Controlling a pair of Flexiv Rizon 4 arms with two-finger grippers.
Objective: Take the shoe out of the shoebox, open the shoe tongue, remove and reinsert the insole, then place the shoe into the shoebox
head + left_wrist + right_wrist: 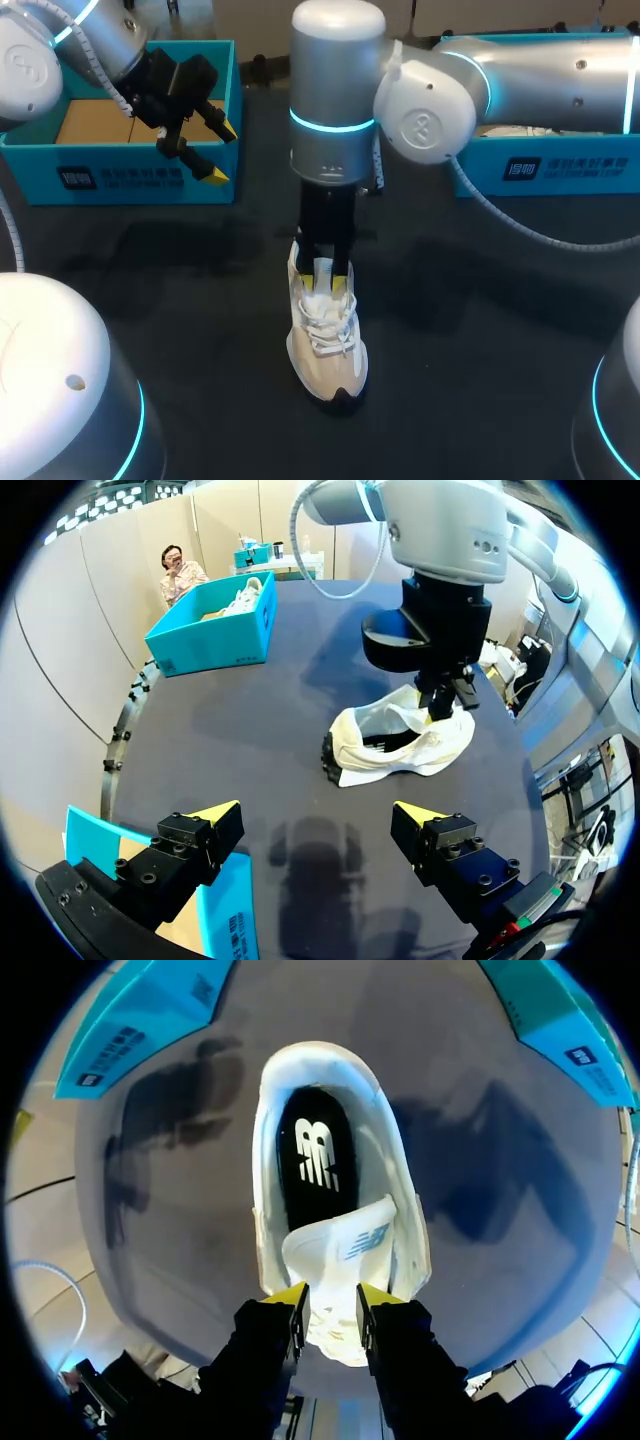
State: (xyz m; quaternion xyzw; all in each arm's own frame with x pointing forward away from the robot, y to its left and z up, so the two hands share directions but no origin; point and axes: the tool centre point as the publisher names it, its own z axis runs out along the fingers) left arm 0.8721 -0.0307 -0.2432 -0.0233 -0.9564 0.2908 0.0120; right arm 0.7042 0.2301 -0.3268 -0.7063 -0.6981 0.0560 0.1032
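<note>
- Head view: the shoe (328,345) is out of its box and stands on its sole on the table (480,330).
- My right gripper (322,280) comes straight down onto the shoe's upper end. The arm's own bulk hides from here whether it is pinching anything.
- My left gripper (220,152) hangs released and holding nothing, just in front of the left blue box (120,175). That box shows a bare cardboard floor, so I judge the right box, with another white shoe in it, to be the shoe's own.
- The right blue box (560,165) sits behind my right arm.
- Left wrist view: my left fingers are spread wide with only table between them, and the shoe (400,745) lies well ahead.
- Only this view gives the shoe's side profile, showing it upright with my right arm planted on top.
- Right wrist view: this settles what the head view hides. The tongue (335,1250) is clenched between my two right fingers and still lies over the front of the opening.
- Here, as in the left wrist view, I see the black insole (315,1155), which lies flat inside the shoe.
- Progress, as I judge it: taking the shoe out is done and opening the tongue is in hand. Pulling the insole, putting it back and returning the shoe to the box are all left.
</note>
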